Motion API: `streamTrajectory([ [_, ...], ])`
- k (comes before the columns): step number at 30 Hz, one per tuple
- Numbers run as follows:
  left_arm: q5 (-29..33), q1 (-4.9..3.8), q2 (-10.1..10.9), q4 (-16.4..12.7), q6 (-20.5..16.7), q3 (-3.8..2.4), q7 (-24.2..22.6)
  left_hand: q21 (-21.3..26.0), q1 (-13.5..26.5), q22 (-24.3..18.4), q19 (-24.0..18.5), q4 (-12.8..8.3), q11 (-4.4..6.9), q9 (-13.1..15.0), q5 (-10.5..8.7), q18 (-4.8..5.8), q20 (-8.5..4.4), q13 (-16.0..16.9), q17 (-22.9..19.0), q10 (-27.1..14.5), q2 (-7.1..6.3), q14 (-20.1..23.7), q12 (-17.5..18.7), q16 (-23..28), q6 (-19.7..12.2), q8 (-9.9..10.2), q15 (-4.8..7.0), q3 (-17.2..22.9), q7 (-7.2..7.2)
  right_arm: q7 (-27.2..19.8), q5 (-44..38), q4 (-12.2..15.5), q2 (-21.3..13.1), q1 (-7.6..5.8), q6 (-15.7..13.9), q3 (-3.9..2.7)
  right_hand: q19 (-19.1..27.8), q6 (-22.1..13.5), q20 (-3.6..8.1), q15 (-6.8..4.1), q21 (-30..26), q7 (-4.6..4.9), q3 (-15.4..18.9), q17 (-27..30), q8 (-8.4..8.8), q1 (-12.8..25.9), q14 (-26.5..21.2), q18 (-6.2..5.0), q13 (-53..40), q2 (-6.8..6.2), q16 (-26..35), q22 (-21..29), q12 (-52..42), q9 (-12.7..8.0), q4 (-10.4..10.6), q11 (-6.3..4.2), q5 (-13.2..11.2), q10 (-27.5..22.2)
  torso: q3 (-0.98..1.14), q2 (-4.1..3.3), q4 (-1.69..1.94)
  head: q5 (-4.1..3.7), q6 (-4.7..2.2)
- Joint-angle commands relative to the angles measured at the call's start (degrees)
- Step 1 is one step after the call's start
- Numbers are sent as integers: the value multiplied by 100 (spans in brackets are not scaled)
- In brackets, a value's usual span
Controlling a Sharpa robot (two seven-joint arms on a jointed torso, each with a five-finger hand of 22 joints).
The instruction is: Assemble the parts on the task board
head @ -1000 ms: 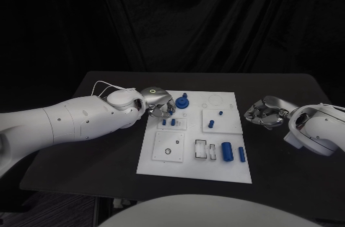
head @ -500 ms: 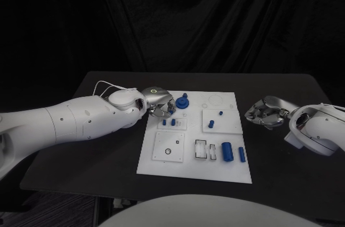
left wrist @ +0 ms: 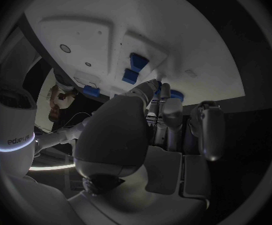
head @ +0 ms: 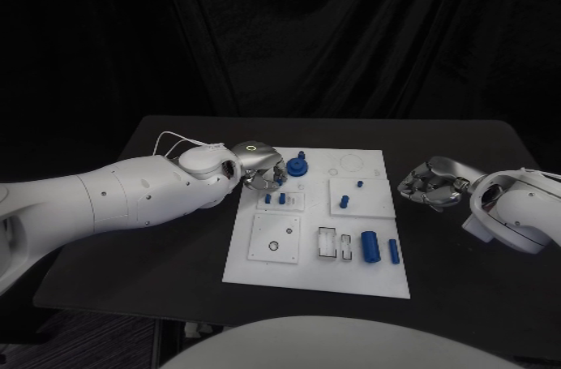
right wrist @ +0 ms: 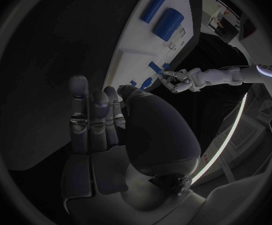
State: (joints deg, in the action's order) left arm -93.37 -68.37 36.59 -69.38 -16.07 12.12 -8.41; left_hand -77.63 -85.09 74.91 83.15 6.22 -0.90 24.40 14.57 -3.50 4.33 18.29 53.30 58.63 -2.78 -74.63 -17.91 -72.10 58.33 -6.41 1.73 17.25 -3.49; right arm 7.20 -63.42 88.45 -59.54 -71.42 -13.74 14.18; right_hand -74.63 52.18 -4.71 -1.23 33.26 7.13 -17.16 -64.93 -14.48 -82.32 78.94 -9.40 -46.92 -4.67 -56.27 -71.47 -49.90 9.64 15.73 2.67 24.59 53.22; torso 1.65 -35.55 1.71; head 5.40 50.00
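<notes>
Task board: the white task board [head: 318,259] lies mid-table, blue parts [head: 368,246] on it.
Round blue part: a round blue part [head: 297,168] stands at the board's far left corner, just beside the left fingertips.
Left hand: the left hand [head: 259,171] hovers over that corner, fingers [left wrist: 172,116] partly curled; whether they hold anything cannot be told.
Right hand: the right hand [head: 428,185] hovers off the board's right edge, fingers [right wrist: 89,120] loosely extended, holding nothing.
Table: the black table [head: 140,247] carries the board.
</notes>
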Motion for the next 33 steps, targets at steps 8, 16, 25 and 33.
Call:
streamTrajectory([
  [8,0,18,-33,30,141,-6,45,64,-23,1109,-68,-57,-26,-41,-16,46,17,18,-72,-12,-41,69,-14,64,-52,63,-2,-4,34,86,-28,-2,11,11,55,-3,29,-46,-3,-1,-44,16,-28,7,4,-31,-58,19,11,19,35,10,32,-8,2,-6,-12,-24,1,0,-5,12,0],
  [16,0,21,-39,40,152,-6,32,133,-14,1089,-112,-73,-36,-84,-40,31,21,41,-198,-75,-41,142,-2,133,-146,139,-11,18,83,96,-28,-2,24,11,76,-3,31,-55,-3,-3,-45,16,-30,8,8,-35,-60,19,15,18,35,8,35,-10,0,-9,-13,-26,3,-4,1,8,0],
  [25,0,22,-47,55,212,-6,4,246,13,1058,-184,-70,-40,-124,-166,10,32,83,-356,-218,-12,255,23,233,-219,196,-14,39,122,117,-28,5,10,11,98,-3,33,-64,-3,-4,-50,18,-30,9,11,-33,-62,18,18,23,35,8,35,-11,4,-12,-18,-23,1,-1,2,10,0],
  [33,0,22,-65,102,228,-6,18,267,-17,1053,-198,-96,-31,-127,-170,5,32,105,-390,-236,-4,276,10,251,-211,193,-4,52,109,153,-28,14,7,11,126,-3,38,-156,6,-26,-70,14,-31,19,53,-23,-68,11,36,36,39,5,37,-30,22,-47,-36,-8,0,-5,5,-5,0],
])
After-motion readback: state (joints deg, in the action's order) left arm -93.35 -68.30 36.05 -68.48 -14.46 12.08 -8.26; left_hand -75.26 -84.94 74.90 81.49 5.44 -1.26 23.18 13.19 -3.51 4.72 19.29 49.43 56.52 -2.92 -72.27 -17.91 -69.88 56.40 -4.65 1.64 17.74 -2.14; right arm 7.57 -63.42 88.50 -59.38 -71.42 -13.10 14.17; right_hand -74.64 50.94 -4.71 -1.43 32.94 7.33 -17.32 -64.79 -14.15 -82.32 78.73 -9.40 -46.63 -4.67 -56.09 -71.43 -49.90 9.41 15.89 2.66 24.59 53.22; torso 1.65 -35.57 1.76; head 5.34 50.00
